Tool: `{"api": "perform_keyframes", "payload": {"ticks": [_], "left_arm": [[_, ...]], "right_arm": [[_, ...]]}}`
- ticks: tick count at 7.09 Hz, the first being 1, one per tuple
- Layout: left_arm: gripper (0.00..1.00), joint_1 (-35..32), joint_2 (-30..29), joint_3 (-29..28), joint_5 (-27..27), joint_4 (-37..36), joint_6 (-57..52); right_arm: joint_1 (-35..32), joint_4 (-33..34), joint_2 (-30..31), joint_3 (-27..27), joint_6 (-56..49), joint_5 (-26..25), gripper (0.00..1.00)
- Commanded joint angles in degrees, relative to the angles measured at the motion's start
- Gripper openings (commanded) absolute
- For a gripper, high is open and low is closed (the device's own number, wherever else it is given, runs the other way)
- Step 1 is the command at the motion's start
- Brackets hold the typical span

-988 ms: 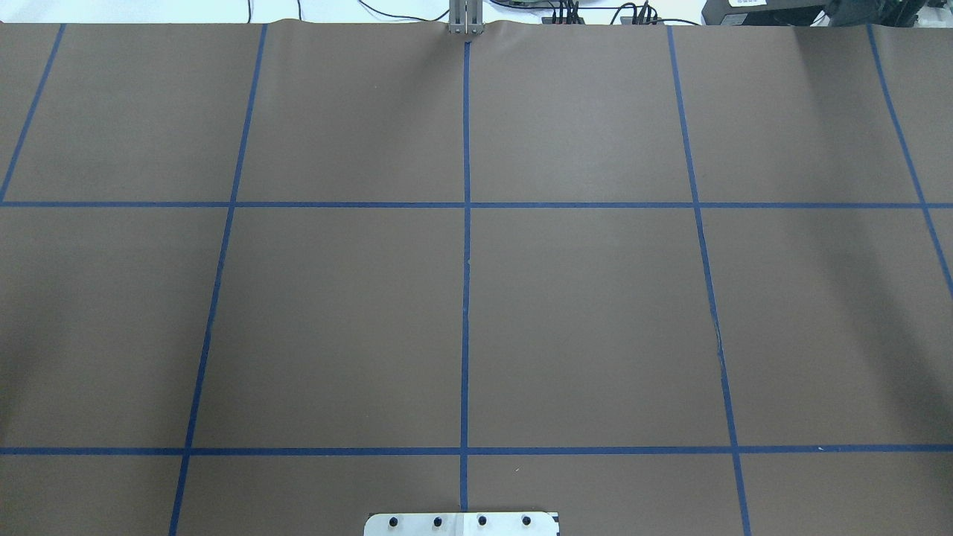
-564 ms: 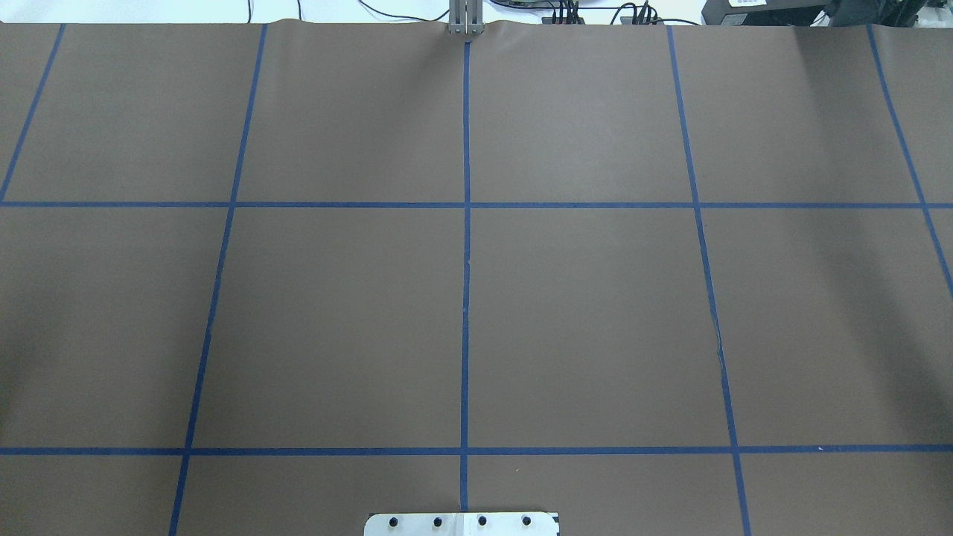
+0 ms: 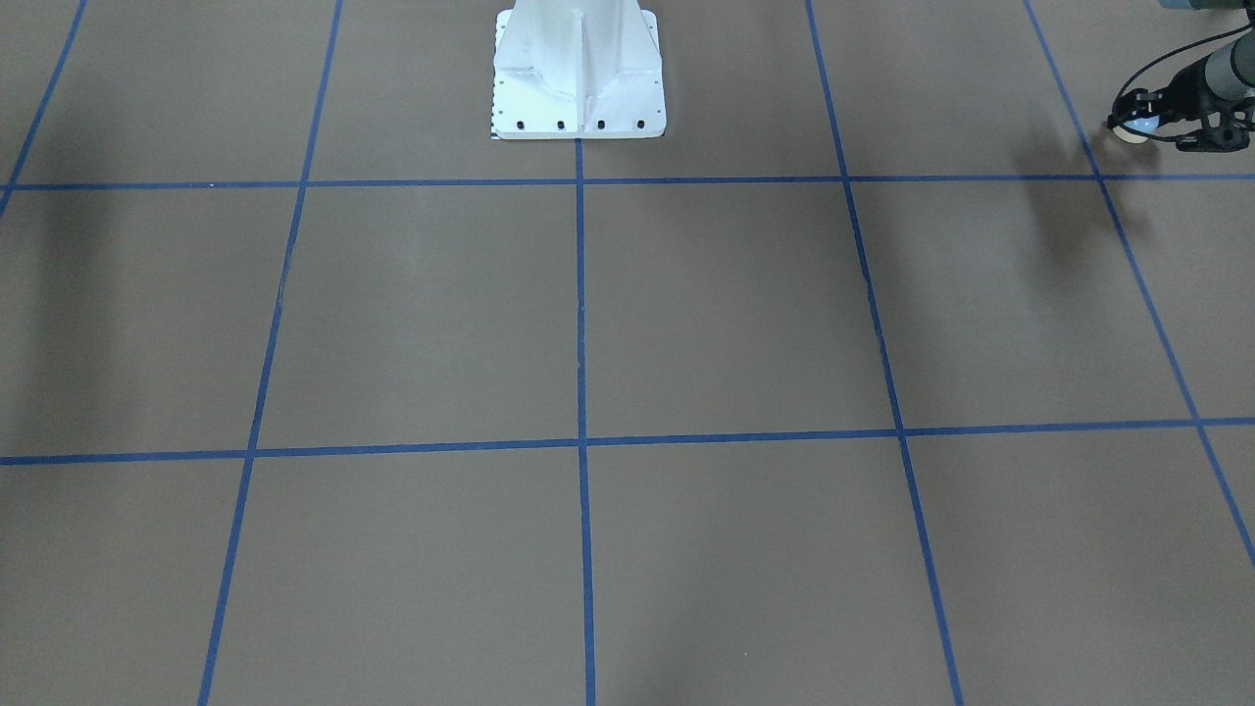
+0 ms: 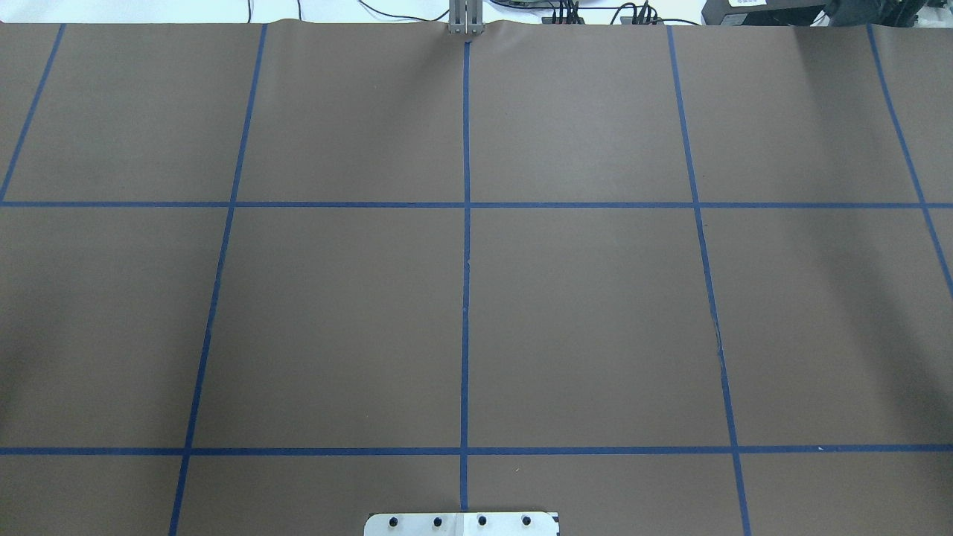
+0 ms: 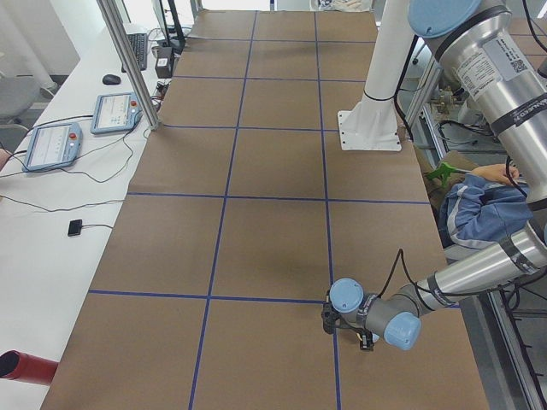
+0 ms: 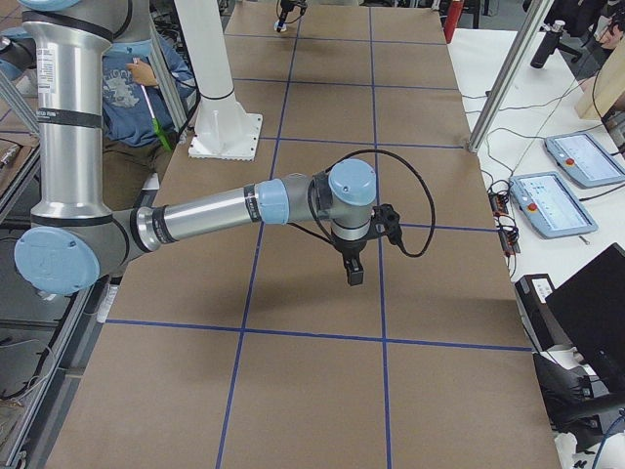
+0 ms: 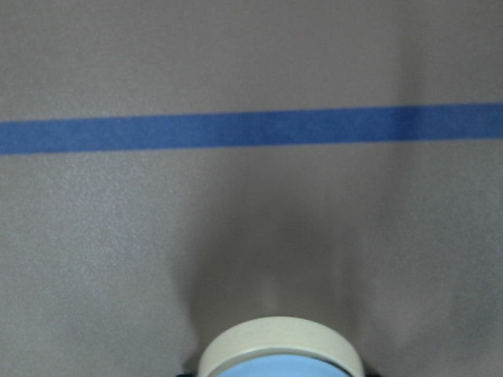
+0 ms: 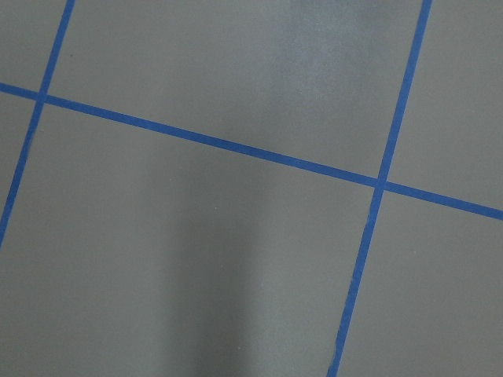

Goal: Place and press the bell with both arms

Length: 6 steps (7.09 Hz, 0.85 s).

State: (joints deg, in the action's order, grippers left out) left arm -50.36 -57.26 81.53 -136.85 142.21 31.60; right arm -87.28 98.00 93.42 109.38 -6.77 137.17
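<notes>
The bell (image 3: 1137,128) is light blue with a cream base and sits between the fingers of my left gripper (image 3: 1145,124), at the table's end on my left. The left wrist view shows its cream rim and blue dome (image 7: 279,349) at the bottom edge, a little above the brown table, near a blue tape line (image 7: 251,129). My right gripper (image 6: 353,273) shows only in the exterior right view. It points down above the table near a tape crossing, and it is open. Neither arm shows in the overhead view.
The white pedestal base (image 3: 578,78) is bolted at the robot's edge of the table (image 4: 461,523). Blue tape divides the brown table cover (image 4: 581,320) into squares. A seated person in blue (image 5: 479,213) is beside the table. Tablets (image 5: 115,111) lie on the white side bench.
</notes>
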Motion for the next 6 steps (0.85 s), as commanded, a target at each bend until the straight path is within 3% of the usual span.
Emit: {"api": "perform_keyframes", "payload": {"ticks": [1, 3, 6], "left_arm": [[0.0, -0.26, 1.79, 1.69, -1.39, 3.67, 0.84], [0.0, -0.35, 2.25, 5.55, -5.69, 3.34, 1.01], [0.0, -0.7, -2.3, 6.09, -5.8, 1.23, 1.36]], "right_arm": [[0.18, 0.0, -0.08, 0.22, 0.0, 0.03, 1.0], [0.27, -0.09, -0.08, 0.13, -0.09, 0.03, 1.0], [0.53, -0.09, 0.01, -0.05, 0.0, 0.21, 1.0]]}}
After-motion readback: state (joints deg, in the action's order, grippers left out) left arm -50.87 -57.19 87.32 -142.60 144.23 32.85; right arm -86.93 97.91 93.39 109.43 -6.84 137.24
